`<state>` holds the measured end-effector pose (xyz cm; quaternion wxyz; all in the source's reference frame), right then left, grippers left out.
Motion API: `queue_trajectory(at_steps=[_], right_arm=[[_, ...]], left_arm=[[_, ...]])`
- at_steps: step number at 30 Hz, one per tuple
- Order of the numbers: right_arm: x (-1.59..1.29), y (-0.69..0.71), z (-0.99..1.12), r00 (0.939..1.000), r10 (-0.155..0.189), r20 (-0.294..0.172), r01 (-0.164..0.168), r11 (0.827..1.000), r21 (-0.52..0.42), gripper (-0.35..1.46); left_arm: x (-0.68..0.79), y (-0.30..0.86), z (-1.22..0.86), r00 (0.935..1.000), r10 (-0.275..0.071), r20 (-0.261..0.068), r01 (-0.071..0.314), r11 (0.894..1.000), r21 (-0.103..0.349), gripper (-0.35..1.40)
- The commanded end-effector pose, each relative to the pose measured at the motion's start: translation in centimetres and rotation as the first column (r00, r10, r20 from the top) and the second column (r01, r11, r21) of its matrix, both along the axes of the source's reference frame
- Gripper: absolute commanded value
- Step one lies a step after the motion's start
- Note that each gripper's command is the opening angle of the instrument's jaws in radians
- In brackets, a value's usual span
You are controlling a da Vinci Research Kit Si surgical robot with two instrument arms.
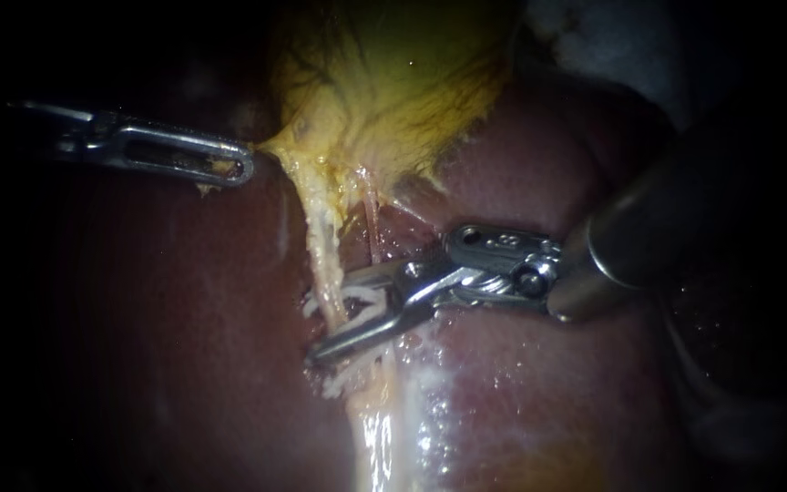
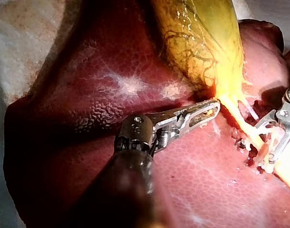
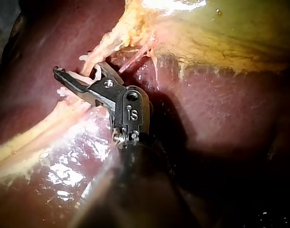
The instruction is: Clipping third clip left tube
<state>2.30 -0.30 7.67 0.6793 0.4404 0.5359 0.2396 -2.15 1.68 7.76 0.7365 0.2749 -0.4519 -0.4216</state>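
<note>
Visibly wet liver (image 1: 539,401) under tube (image 1: 321,246); perhaps cloth (image 2: 21,38).

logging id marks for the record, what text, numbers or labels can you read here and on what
Right instrument: one small stamped mark on its head, too small to read reliably.
Left instrument: no text shows.
Liver, gallbladder, left tube: none.

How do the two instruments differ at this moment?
The left instrument has its jaws shut on the edge of the gallbladder; the right instrument holds its jaws open astride the left tube. The left jaws are slim and slotted; the right jaws spread in a fork. Both are over the liver.
</note>
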Motion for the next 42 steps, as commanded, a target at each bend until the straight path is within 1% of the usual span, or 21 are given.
queue_trajectory(at_steps=[1, 4, 6, 7, 10, 11, 12, 14, 16, 18, 20, 23, 25, 26, 28, 29, 31, 36, 38, 42], right_arm=[[0.02, 0.0, 0.01, 0.9999, 0.005, -0.013, -0.005, 1.0, 0.022, 0.5], [0.08, 0.0, 0.02, 0.9986, 0.034, -0.041, -0.031, 0.996, 0.087, 0.5], [0.12, 0.0, 0.03, 0.9955, 0.063, -0.07, -0.052, 0.988, 0.148, 0.5], [0.14, 0.0, 0.03, 0.9937, 0.075, -0.083, -0.06, 0.983, 0.171, 0.5], [0.18, 0.0, 0.04, 0.9848, 0.116, -0.13, -0.08, 0.964, 0.252, 0.5], [0.19, 0.01, 0.04, 0.9827, 0.134, -0.128, -0.095, 0.957, 0.272, 0.5], [0.2, 0.01, 0.04, 0.9821, 0.151, -0.112, -0.114, 0.951, 0.288, 0.5], [0.21, 0.01, 0.04, 0.9802, 0.175, -0.093, -0.139, 0.942, 0.305, 0.49], [0.22, 0.01, 0.04, 0.9789, 0.189, -0.077, -0.155, 0.934, 0.322, 0.49], [0.22, 0.02, 0.03, 0.9761, 0.211, -0.051, -0.181, 0.919, 0.349, 0.49], [0.23, 0.03, 0.02, 0.9746, 0.222, -0.03, -0.195, 0.906, 0.376, 0.48], [0.25, 0.03, 0.02, 0.9727, 0.232, 0.01, -0.213, 0.876, 0.432, 0.46], [0.27, 0.01, 0.02, 0.9737, 0.227, 0.021, -0.211, 0.865, 0.455, 0.46], [0.28, 0.0, 0.02, 0.9738, 0.226, 0.021, -0.211, 0.865, 0.455, 0.46], [0.29, -0.02, 0.02, 0.9753, 0.219, 0.028, -0.206, 0.857, 0.473, 0.46], [0.3, -0.03, 0.02, 0.9751, 0.22, 0.031, -0.207, 0.853, 0.478, 0.46], [0.32, -0.04, 0.01, 0.9748, 0.221, 0.031, -0.208, 0.853, 0.479, 0.46], [0.34, -0.01, 0.0, 0.9722, 0.232, 0.036, -0.22, 0.849, 0.481, 0.38], [0.34, 0.0, 0.01, 0.9704, 0.238, 0.04, -0.227, 0.846, 0.482, 0.28], [0.34, 0.03, 0.02, 0.9661, 0.253, 0.049, -0.245, 0.84, 0.485, -0.03]], left_arm=[[0.0, 0.0, 0.0, 1.0, 0.0, 0.0, 0.0, 1.0, 0.0, -0.35], [0.0, 0.0, 0.0, 1.0, 0.0, 0.0, 0.0, 1.0, 0.0, -0.35], [0.0, 0.0, 0.0, 1.0, 0.0, 0.0, 0.0, 1.0, 0.0, -0.35], [0.0, 0.0, 0.0, 1.0, 0.0, 0.0, 0.0, 1.0, 0.0, -0.35], [0.0, 0.0, 0.0, 1.0, 0.0, 0.0, 0.0, 1.0, 0.0, -0.35], [0.0, 0.0, 0.0, 1.0, 0.0, 0.0, 0.0, 1.0, 0.0, -0.35], [0.0, 0.0, 0.0, 1.0, 0.0, 0.0, 0.0, 1.0, 0.0, -0.35], [0.0, 0.0, 0.0, 1.0, 0.0, 0.0, 0.0, 1.0, 0.0, -0.35], [0.0, 0.0, 0.0, 1.0, 0.0, 0.0, 0.0, 1.0, 0.0, -0.35], [0.0, 0.0, 0.0, 1.0, 0.0, 0.0, 0.0, 1.0, 0.0, -0.35], [0.0, 0.0, 0.0, 1.0, 0.0, 0.0, 0.0, 1.0, 0.0, -0.35], [0.0, 0.0, 0.0, 1.0, 0.0, 0.0, 0.0, 1.0, 0.0, -0.35], [0.0, 0.0, 0.0, 1.0, 0.0, 0.0, 0.0, 1.0, 0.0, -0.35], [0.0, 0.0, 0.0, 1.0, 0.0, 0.0, 0.0, 1.0, 0.0, -0.35], [0.0, 0.0, 0.0, 1.0, 0.0, 0.0, 0.0, 1.0, 0.0, -0.35], [0.0, 0.0, 0.0, 1.0, 0.0, 0.0, 0.0, 1.0, 0.0, -0.35], [0.0, 0.0, 0.0, 1.0, 0.0, 0.0, 0.0, 1.0, 0.0, -0.35], [0.0, 0.0, 0.0, 1.0, 0.0, 0.0, 0.0, 1.0, 0.0, -0.35], [0.0, 0.0, 0.0, 1.0, 0.0, 0.0, 0.0, 1.0, 0.0, -0.35], [0.0, 0.0, 0.0, 1.0, 0.0, 0.0, 0.0, 1.0, 0.0, -0.35]])
